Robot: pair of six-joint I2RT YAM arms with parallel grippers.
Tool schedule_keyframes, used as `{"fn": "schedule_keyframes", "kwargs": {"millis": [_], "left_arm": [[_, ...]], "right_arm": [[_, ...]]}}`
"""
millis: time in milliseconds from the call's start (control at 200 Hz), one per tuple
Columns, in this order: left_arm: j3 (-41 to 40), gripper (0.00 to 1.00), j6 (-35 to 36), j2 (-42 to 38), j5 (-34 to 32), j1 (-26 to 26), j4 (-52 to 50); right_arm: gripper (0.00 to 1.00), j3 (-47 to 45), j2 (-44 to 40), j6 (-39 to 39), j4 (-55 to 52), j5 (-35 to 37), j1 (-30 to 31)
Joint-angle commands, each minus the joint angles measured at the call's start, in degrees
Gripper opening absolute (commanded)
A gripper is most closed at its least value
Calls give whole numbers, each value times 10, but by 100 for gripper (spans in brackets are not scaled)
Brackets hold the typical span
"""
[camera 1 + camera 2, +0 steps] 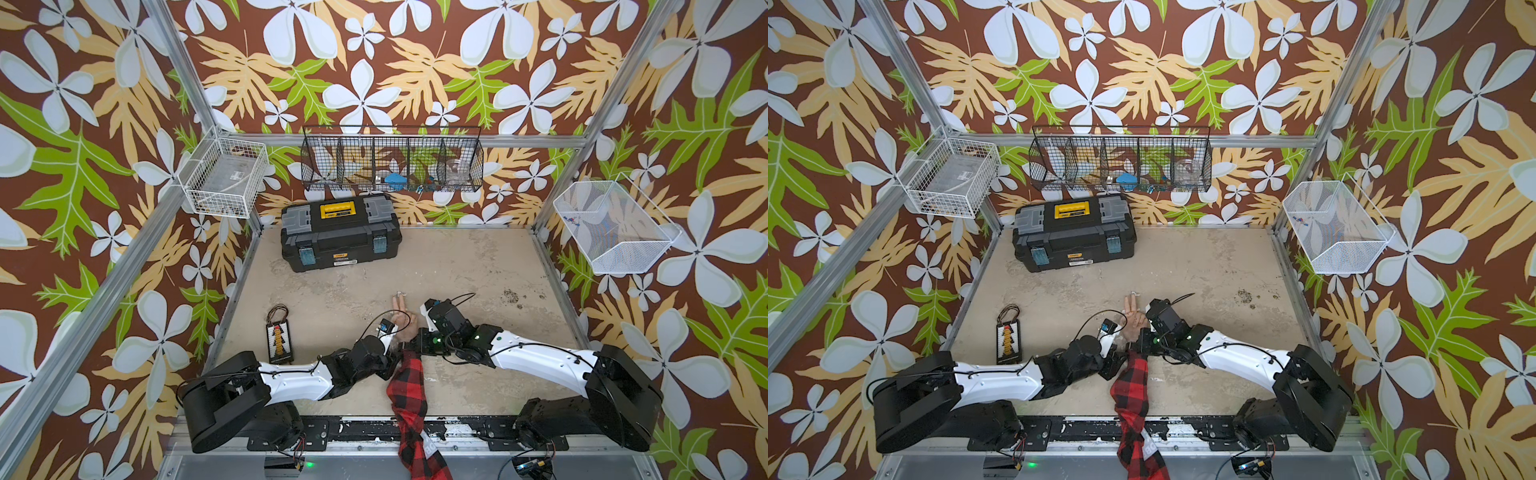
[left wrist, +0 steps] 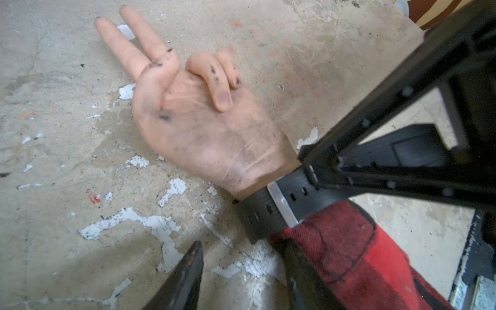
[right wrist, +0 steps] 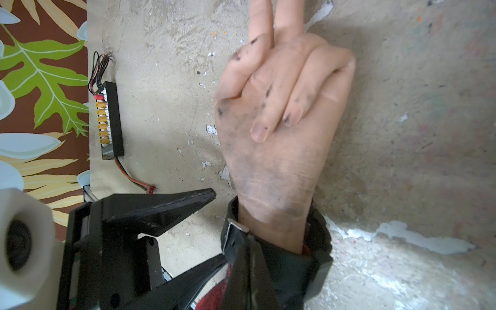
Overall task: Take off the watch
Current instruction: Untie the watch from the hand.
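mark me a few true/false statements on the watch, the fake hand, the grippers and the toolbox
1. The watch is strapped round the wrist of the mannequin hand. True.
2. The left gripper is shut on the strap. False: its jaws stand open beside the wrist.
3. The right gripper is shut on the watch strap by the buckle. True.
4. All the hand's fingers are stretched out. False: two are straight, the rest curl over the palm.
5. The toolbox stands open. False: its lid is closed.
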Motion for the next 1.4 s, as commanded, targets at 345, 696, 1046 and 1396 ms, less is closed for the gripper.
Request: {"fn": "schedule_keyframes", "kwargs": {"millis": [345, 696, 1046, 1396], "left_arm": [[35, 36, -3, 40, -85, -1, 10], [13, 37, 33, 50, -61, -2, 141], [-30, 42, 53, 103, -39, -1, 298], [-38, 23, 54, 141, -67, -1, 369]], "right_arm": [[0, -10, 13, -2, 11, -19, 0], [0, -10, 26, -9, 11, -26, 0], [0, -7, 31, -14, 2, -29, 1], [0, -9, 26, -20, -11, -28, 0]]}}
